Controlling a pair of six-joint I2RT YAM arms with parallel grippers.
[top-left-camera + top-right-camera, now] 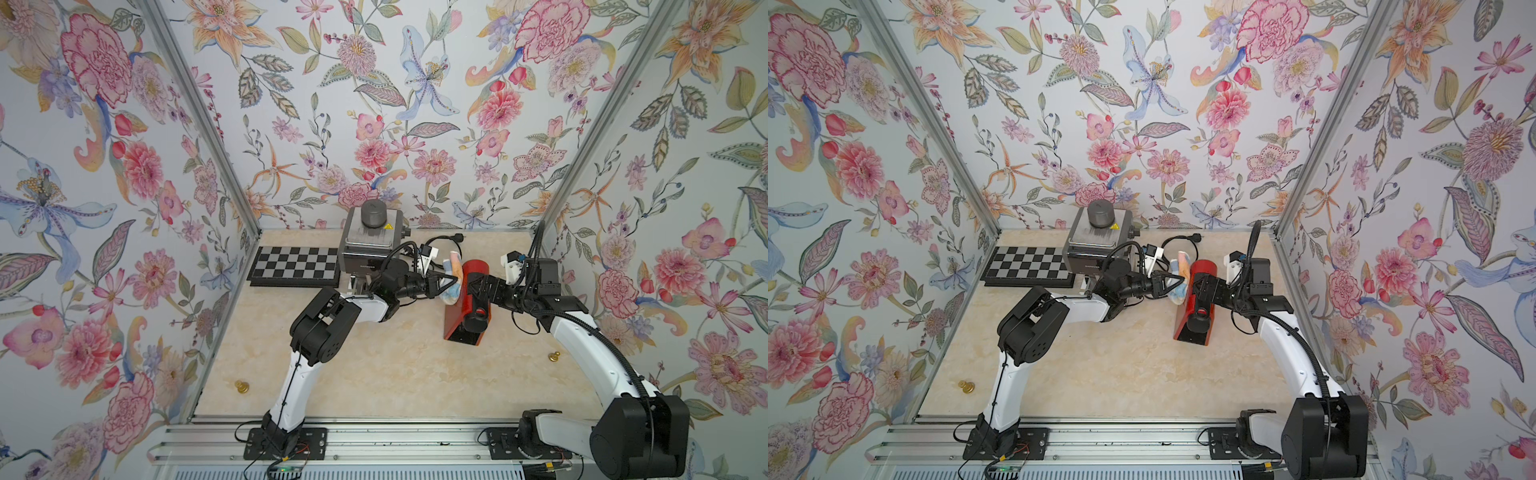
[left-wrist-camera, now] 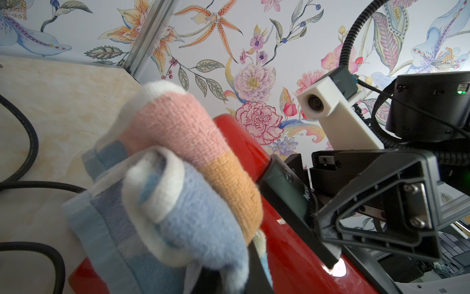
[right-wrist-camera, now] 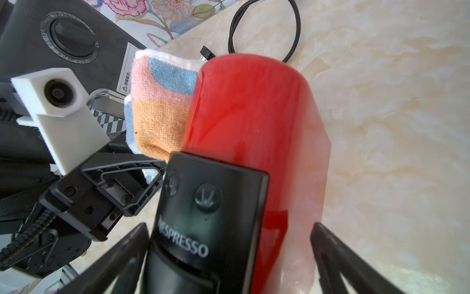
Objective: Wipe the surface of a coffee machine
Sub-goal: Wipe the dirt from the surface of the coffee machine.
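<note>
Cream marble-look counter (image 1: 374, 374); all places are given off the red machine.

- Boxy grey steel espresso maker with a round dark lid (image 1: 368, 245): just behind the red machine, on the left arm's side.
- Glossy red-and-black Nespresso coffee machine (image 1: 473, 270): upright on the counter, rounded red back toward the rear wall.
- Bunched pastel striped terry cloth (image 1: 453, 270): pressed on its red flank, left arm's side.
- Thin black power cord (image 1: 440, 241): looped right behind it.

Risks:
- A sideways push from the cloth could slide or tip the tall, narrow machine. The right jaws only straddle it and I can't see a firm clamp.
- The cloth is a loose wad and could drag out of the pinch or catch the cord.
- The two end effectors sit close together, so a long stroke could make them knock.

Left end effector (image 1: 440, 283): clenched on the cloth, the machine touching the cloth directly ahead of it.

Right end effector (image 3: 229, 229): spread wide and released, with the machine's black head between its jaws.
</note>
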